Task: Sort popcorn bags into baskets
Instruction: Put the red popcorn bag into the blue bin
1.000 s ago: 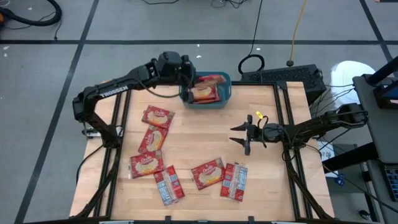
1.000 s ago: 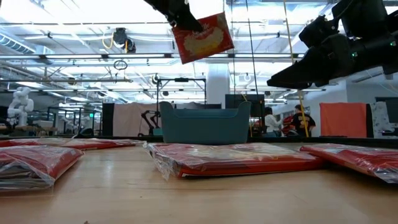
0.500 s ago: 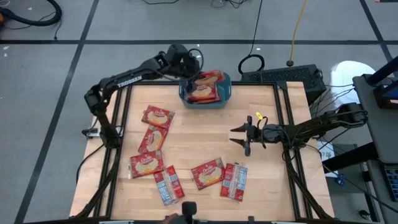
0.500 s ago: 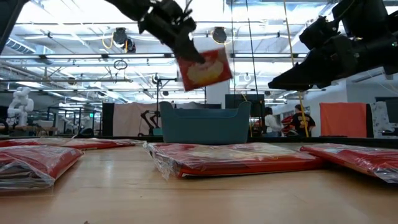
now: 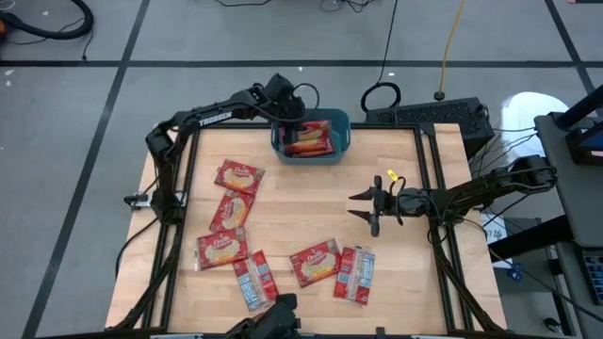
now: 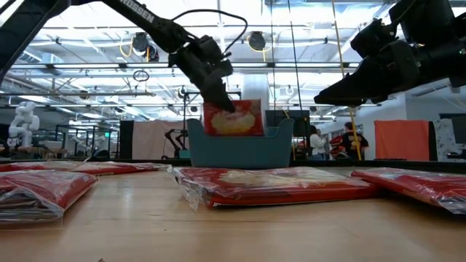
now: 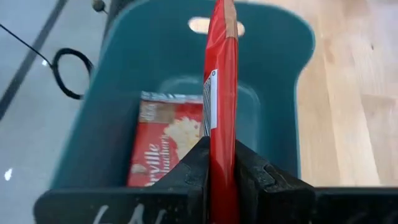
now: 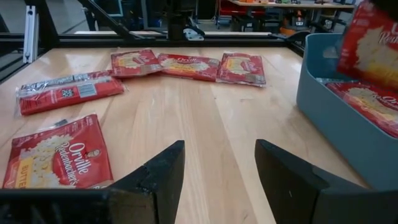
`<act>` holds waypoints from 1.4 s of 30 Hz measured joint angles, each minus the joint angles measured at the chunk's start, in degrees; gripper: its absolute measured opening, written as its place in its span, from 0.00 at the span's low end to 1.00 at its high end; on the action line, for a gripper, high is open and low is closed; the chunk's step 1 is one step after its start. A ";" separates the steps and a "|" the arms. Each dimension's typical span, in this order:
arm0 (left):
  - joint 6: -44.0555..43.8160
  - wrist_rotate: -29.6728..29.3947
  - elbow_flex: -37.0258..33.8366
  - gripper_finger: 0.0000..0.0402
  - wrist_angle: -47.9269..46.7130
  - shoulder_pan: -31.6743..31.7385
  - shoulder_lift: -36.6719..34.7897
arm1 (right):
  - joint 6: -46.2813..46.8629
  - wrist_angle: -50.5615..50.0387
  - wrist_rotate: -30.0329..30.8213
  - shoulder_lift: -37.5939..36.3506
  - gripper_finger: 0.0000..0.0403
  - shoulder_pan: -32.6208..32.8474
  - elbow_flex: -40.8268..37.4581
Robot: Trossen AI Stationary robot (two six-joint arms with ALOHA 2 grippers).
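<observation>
The teal basket [image 5: 339, 141] stands at the table's far edge, with one popcorn bag [image 7: 165, 146] lying flat in it. My left gripper [image 6: 222, 103] is above it, shut on another red popcorn bag [image 6: 234, 118], whose lower part is behind the basket's near wall [image 6: 240, 149]. Several more bags lie flat on the table: three in a column at the left [image 5: 229, 211] and three near the front edge [image 5: 314, 263]. My right gripper [image 5: 363, 205] stands open above the table's right middle, holding nothing. My left gripper pinches the bag's upper edge [image 7: 222, 146] between its two fingers, near the upper corner [image 6: 217, 109]. The fingers slant down from the table's left. The bag hangs upright below them, inside the basket's rim. I cannot tell whether its lower edge touches anything.
A black keyboard-like unit [image 5: 429, 115] and a cable loop [image 5: 382, 96] lie just past the far right corner. Black frame rails [image 5: 441, 188] run along the table's sides. Bare wood lies between the basket and the right gripper. People stand far off in the room [image 6: 318, 142].
My left gripper has come down and a little toward the table's right, over the basket. It has kept hold of the bag. The bag has sunk from well above the basket until its lower part is behind the basket's wall.
</observation>
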 joint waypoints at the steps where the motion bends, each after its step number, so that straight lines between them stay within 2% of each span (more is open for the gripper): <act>1: 0.13 0.04 0.00 0.12 -0.55 -0.06 0.17 | -0.04 0.03 0.00 0.00 0.46 0.00 0.00; 11: 3.11 1.32 0.00 0.12 -1.08 -0.15 0.76 | -0.27 0.04 0.02 0.00 0.46 0.00 0.00; 20: 4.18 -3.88 0.00 0.13 -0.63 -0.11 1.85 | -0.17 0.04 0.02 0.00 0.46 0.00 0.00; 29: 2.71 -5.16 0.00 0.29 1.76 0.29 2.29 | -0.24 0.04 0.02 0.00 0.46 0.00 0.00; 34: 2.70 -11.09 0.00 0.37 4.31 0.07 2.27 | -0.26 0.02 0.02 0.00 0.46 0.00 0.00; 42: 2.71 -11.83 0.00 0.40 6.50 0.05 2.27 | -0.52 0.00 0.02 0.00 0.46 0.00 0.00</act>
